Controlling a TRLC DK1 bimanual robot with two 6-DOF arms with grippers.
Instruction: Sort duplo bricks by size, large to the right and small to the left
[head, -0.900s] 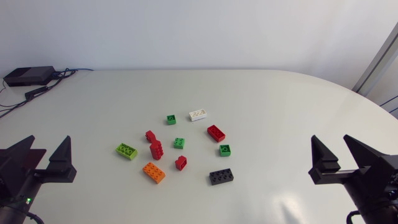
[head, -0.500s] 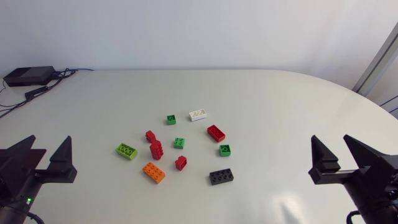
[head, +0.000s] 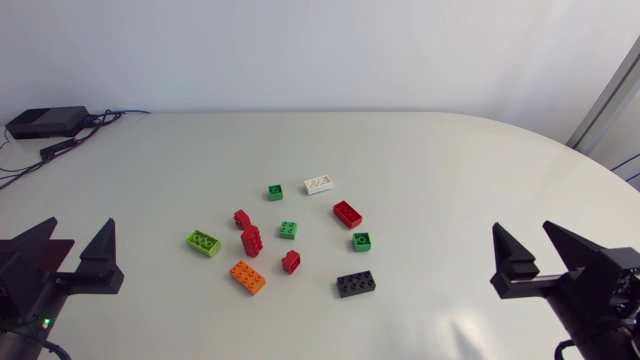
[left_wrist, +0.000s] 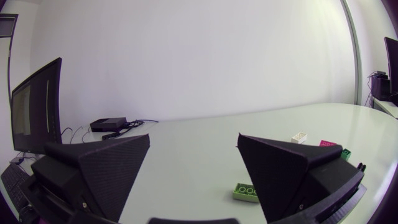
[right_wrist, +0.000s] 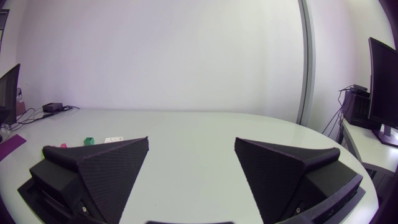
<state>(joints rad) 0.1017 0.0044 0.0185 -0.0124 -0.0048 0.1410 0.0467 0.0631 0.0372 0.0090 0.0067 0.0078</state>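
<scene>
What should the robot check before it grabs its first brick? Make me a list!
1. Left claw open and empty: ok.
2. Right claw open and empty: ok.
3. Black brick, nearest the right claw, stands apart from other bricks: ok.
4. Bricks sorted by size: not ok; big orange brick and small green brick share one middle cluster.
5. Red brick free of its red neighbour: cannot tell.

Bricks crowding the middle of the table with narrow gaps between them, broad open surface lying on both sides, black box sitting at far left corner
</scene>
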